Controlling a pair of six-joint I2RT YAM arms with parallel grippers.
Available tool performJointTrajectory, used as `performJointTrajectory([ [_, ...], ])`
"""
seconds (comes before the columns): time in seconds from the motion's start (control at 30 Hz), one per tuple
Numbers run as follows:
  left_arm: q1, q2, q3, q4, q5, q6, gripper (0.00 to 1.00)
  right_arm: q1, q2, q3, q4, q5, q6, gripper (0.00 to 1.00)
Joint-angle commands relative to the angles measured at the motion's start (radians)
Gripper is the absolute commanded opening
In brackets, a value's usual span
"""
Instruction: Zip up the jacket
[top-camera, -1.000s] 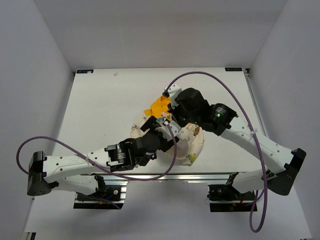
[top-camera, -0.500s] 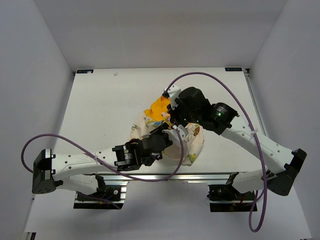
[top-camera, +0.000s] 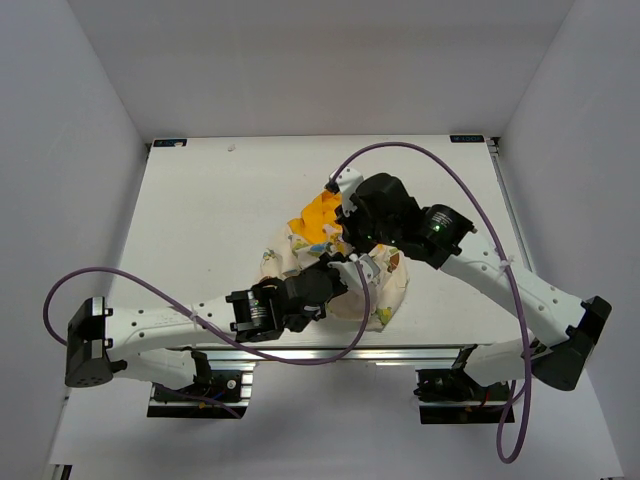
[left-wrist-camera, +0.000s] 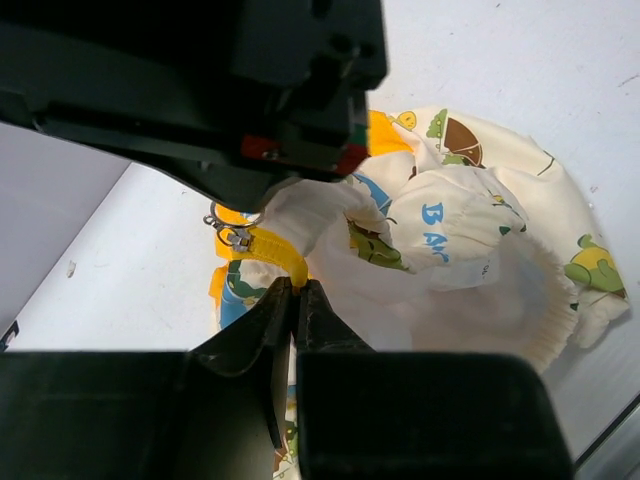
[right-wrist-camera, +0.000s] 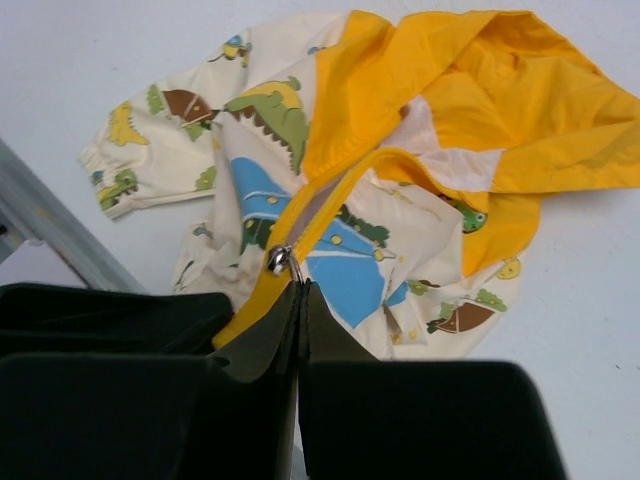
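The jacket (top-camera: 385, 292) lies crumpled near the table's front edge, cream with cartoon prints, its yellow hood (top-camera: 318, 214) pointing away from the arms. My right gripper (right-wrist-camera: 300, 285) is shut on the metal zipper pull (right-wrist-camera: 280, 260), lifting the yellow zipper edge off the table. Just below it, my left gripper (left-wrist-camera: 296, 284) is shut on the yellow zipper tape (left-wrist-camera: 272, 250) under the slider (left-wrist-camera: 232, 236). The right gripper's black body (left-wrist-camera: 200, 90) fills the top of the left wrist view. From above, both grippers (top-camera: 345, 262) meet over the jacket's middle and hide the zipper.
The white table (top-camera: 210, 210) stretches left and behind the jacket. A metal rail (top-camera: 330, 353) runs along the front edge close to the jacket's sleeve (right-wrist-camera: 130, 140). Purple cables (top-camera: 420, 150) loop from both arms.
My left gripper has slid in under the right one and closed from wide open onto the yellow zipper tape. The right gripper has kept its hold on the pull.
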Motion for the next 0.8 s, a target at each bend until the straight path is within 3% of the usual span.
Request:
performJointTrajectory([
  [0.0, -0.006, -0.041, 0.008, -0.004, 0.084, -0.014, 0.00, -0.013, 0.029, 0.029, 0.091, 0.128, 0.011, 0.00],
  [0.37, -0.007, -0.155, -0.008, -0.065, 0.179, -0.092, 0.00, -0.111, 0.113, -0.006, 0.200, 0.107, 0.010, 0.00],
  [0.77, -0.006, -0.256, -0.035, -0.166, 0.270, -0.274, 0.00, -0.249, 0.327, 0.103, 0.268, 0.030, -0.019, 0.00],
])
